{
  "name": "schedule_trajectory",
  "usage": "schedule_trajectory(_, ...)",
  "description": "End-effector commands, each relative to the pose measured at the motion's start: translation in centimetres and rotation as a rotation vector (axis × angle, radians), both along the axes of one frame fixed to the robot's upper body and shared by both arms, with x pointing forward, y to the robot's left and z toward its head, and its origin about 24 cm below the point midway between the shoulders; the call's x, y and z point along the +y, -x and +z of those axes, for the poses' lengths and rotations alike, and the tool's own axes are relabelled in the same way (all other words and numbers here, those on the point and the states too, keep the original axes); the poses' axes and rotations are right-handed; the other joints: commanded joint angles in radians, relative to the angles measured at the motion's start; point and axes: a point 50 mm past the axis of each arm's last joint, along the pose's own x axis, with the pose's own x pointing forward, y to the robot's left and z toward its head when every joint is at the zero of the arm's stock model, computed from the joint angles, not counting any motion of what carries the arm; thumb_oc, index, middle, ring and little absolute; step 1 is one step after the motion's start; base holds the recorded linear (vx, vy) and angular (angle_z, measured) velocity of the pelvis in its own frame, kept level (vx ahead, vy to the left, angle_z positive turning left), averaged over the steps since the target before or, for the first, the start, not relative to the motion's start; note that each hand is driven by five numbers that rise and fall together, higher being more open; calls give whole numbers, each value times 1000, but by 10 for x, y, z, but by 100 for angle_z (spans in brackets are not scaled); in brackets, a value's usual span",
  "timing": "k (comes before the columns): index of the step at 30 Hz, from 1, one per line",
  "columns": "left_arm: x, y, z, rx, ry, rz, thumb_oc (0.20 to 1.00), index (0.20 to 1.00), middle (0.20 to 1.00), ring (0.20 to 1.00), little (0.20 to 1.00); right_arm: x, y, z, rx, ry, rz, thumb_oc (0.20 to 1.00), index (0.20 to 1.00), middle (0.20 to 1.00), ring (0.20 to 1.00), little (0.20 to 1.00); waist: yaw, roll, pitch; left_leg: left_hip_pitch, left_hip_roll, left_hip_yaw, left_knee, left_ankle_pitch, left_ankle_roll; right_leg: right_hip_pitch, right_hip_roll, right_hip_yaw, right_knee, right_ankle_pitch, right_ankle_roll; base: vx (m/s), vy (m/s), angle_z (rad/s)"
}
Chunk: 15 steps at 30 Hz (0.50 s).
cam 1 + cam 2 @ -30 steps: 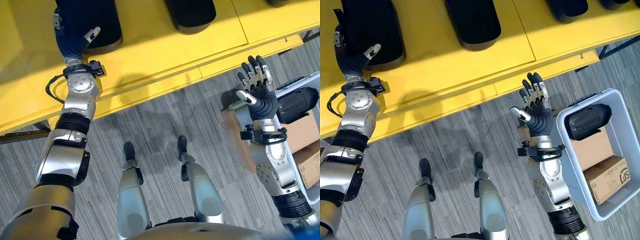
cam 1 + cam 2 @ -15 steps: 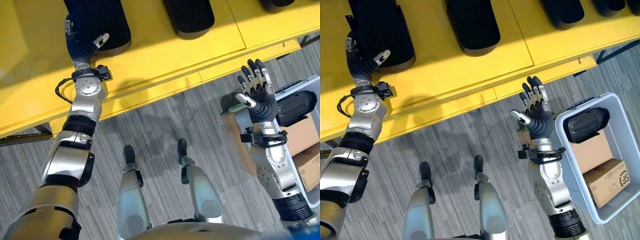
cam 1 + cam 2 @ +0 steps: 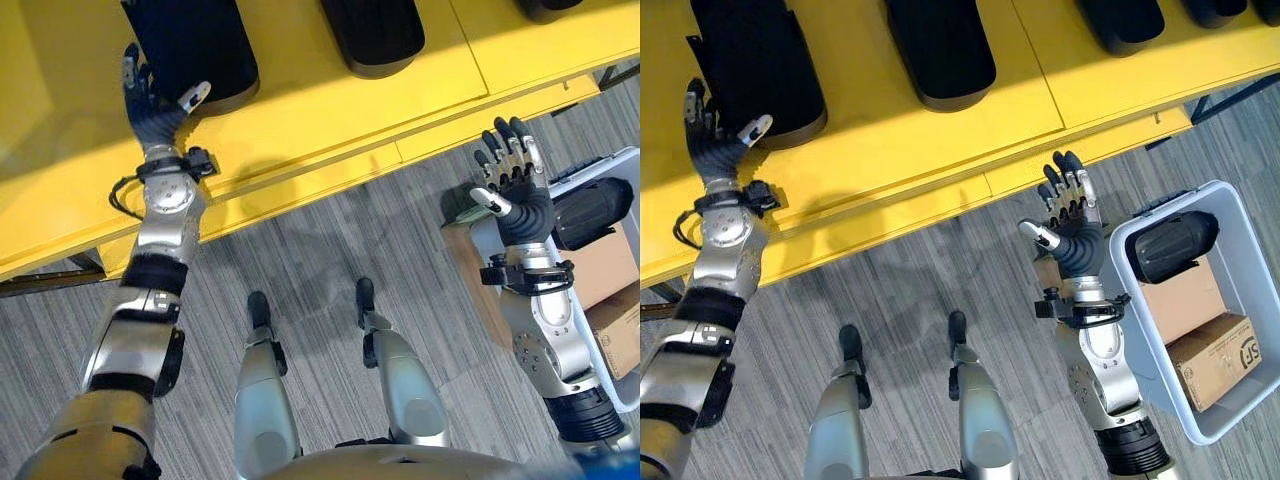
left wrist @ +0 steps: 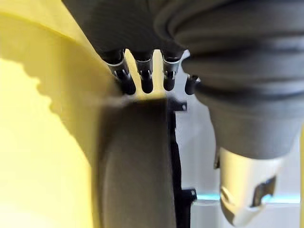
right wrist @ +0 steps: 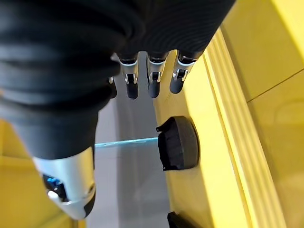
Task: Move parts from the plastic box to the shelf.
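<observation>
A tall black part (image 3: 760, 65) stands on the yellow shelf (image 3: 940, 150) at the left. My left hand (image 3: 710, 140) is open at its near left corner, fingers straight and spread, thumb tip by the part's base. In the left wrist view the fingertips (image 4: 142, 83) hover over the dark part (image 4: 137, 166). My right hand (image 3: 1070, 215) is open and empty, raised over the floor between the shelf edge and the pale plastic box (image 3: 1252, 245). Inside that box another black part (image 3: 1175, 245) lies on cardboard boxes (image 3: 1185, 300).
More black parts (image 3: 940, 50) (image 3: 1120, 20) stand in a row along the shelf to the right. The right wrist view looks past the fingers (image 5: 152, 80) at the shelf and a black part (image 5: 178, 142). Grey carpet lies between shelf and box.
My left hand has moved only a little at the black part's near left corner, fingers still spread. The right hand has stayed where it was.
</observation>
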Motion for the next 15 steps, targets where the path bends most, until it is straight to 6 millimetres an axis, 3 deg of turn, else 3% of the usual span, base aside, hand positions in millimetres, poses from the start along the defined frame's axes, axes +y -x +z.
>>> schedule_trajectory(1,16,9,-29,59,87,47,1000,1000,1000,1000,1000,-12,17,29,-187,-13,-53,1000,1000,1000,1000,1000,11,9,2,-14,77,-32,104,-77,-43,72,-99,-33,70,-66,56,-84,6,1)
schedule_trajectory(5,40,40,-61,87,162,122,1000,1000,1000,1000,1000,-16,18,29,-191,-6,-74,1000,1000,1000,1000,1000,37,17,-1,-4,76,-40,103,-102,-48,88,-100,-37,68,-86,59,30,6,1)
schedule_trajectory(6,41,44,-65,88,167,124,1000,1000,1000,1000,1000,-17,18,29,-191,-4,-76,1000,1000,1000,1000,1000,39,15,4,-15,73,-35,103,-76,-40,79,-103,-41,68,-67,53,0,0,0)
schedule_trajectory(8,43,48,-69,89,181,132,1000,1000,1000,1000,1000,-17,18,29,-190,-2,-78,1000,1000,1000,1000,1000,42,18,-2,-5,75,-41,103,-103,-46,89,-101,-40,71,-87,58,49,3,4)
schedule_trajectory(10,43,56,-75,87,193,129,1000,1000,1000,1000,1000,-20,19,31,-199,15,-101,1000,1000,1000,1000,1000,48,19,-3,-4,73,-42,101,-102,-45,91,-102,-42,70,-87,58,-31,10,7)
schedule_trajectory(11,41,63,-79,79,196,119,1000,1000,1000,1000,1000,-23,20,35,-222,46,-143,1000,1000,1000,1000,1000,53,18,3,-14,68,-38,100,-77,-37,85,-107,-45,66,-68,53,10,5,7)
schedule_trajectory(12,41,63,-80,81,196,120,1000,1000,1000,1000,1000,-23,19,34,-220,47,-143,1000,1000,1000,1000,1000,53,20,-3,-3,71,-43,100,-103,-44,95,-104,-42,68,-88,58,7,6,6)
schedule_trajectory(14,38,73,-84,69,196,100,1000,1000,1000,1000,1000,-33,19,40,-252,151,-288,1000,1000,1000,1000,1000,63,24,-4,-2,68,-46,100,-105,-42,98,-107,-46,69,-89,58,14,7,7)
schedule_trajectory(15,35,77,-85,60,196,85,1000,1000,1000,1000,1000,-38,18,41,-260,208,-360,1000,1000,1000,1000,1000,67,25,0,-12,65,-42,100,-81,-34,92,-111,-50,67,-71,53,16,7,4)
